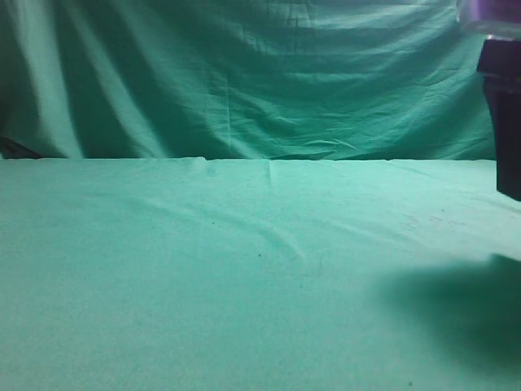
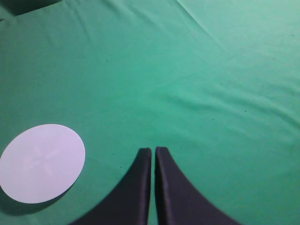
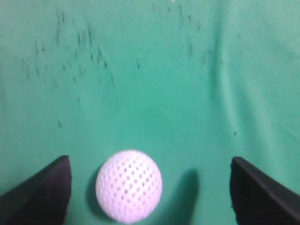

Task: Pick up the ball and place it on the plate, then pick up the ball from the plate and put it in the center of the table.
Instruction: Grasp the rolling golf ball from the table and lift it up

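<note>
Rt wrist view: right gripper [image 3: 150, 192] jaws spread wide — ball [image 3: 129, 185] on teal surface [image 3: 150, 84], lower centre, between them, untouched. Left gripper [image 2: 153, 152] jaws closed, empty; plate [image 2: 41, 162] lower left of frame.

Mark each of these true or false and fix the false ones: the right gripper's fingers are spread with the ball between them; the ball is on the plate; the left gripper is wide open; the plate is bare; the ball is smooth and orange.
1. The right gripper has its fingers spread with the ball between them. True.
2. The ball is on the plate. False: it lies on the green cloth of the table; the plate shows only in the left wrist view.
3. The left gripper is wide open. False: its fingers are nearly touching.
4. The plate is bare. True.
5. The ball is smooth and orange. False: it is white and dimpled.
</note>
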Motion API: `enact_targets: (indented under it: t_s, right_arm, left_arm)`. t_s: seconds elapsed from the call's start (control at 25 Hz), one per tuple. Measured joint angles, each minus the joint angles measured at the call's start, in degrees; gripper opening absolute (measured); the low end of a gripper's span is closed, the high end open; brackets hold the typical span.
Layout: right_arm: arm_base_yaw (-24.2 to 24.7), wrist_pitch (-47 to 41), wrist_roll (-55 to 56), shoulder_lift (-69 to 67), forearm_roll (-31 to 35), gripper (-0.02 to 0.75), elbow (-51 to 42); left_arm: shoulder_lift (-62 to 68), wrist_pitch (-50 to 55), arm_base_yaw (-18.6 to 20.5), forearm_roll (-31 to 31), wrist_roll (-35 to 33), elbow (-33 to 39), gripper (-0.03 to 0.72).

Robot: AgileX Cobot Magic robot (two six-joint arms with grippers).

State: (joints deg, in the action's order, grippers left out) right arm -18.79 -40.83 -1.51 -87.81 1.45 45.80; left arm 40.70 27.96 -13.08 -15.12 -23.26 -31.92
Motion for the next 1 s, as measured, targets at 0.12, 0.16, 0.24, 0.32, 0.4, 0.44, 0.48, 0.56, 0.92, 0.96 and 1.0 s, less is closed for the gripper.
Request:
enact_targets:
  t_s: [0.12, 0.16, 0.24, 0.32, 0.4, 0.44, 0.48, 0.56, 0.92, 0.96, 1.0]
  right_arm:
    - [0.0, -0.9, 0.0, -2.21, 0.24, 0.584, 1.03]
    - [0.0, -0.9, 0.0, -2.76, 0.52, 0.584, 1.03]
    - [0.0, -1.02, -0.81, -3.52, 1.56, 0.554, 1.12]
    - [0.0, -1.13, -2.17, -3.75, 3.27, 0.554, 1.12]
    - [0.0, -1.51, -3.54, -3.75, 4.82, 0.554, 1.15]
    - [0.0, -1.9, -3.91, -3.75, 5.25, 0.554, 1.15]
    - [0.0, -2.02, -4.16, -3.75, 5.48, 0.554, 1.15]
    - [0.0, -2.02, -4.43, -3.75, 5.51, 0.554, 1.15]
    - [0.0, -2.34, -6.1, -5.77, 5.72, 0.554, 1.15]
    - [0.0, -2.34, -6.1, -5.77, 5.72, 0.554, 1.15]
    - [0.0, -2.34, -6.1, -5.8, 5.72, 0.554, 1.15]
  left_arm:
    - [0.0, 0.0, 0.0, 0.0, 0.0, 0.0, 0.0]
    - [0.0, 0.0, 0.0, 0.0, 0.0, 0.0, 0.0]
    - [0.0, 0.0, 0.0, 0.0, 0.12, 0.0, 0.0]
    - [0.0, 0.0, 0.0, 0.0, 0.12, 0.0, 0.0]
    - [0.0, 0.0, 0.0, 0.03, 0.12, 0.0, 0.0]
    - [0.0, 0.0, 0.0, 0.03, 0.12, 0.0, 0.0]
    - [0.0, 0.0, 0.0, 0.03, 0.12, 0.0, 0.0]
    - [0.0, 0.0, 0.0, 0.03, 0.12, 0.0, 0.0]
    - [0.0, 0.0, 0.0, 0.03, 0.12, 0.0, 0.0]
    - [0.0, 0.0, 0.0, 0.03, 0.12, 0.0, 0.0]
    - [0.0, 0.0, 0.0, 0.03, 0.12, 0.0, 0.0]
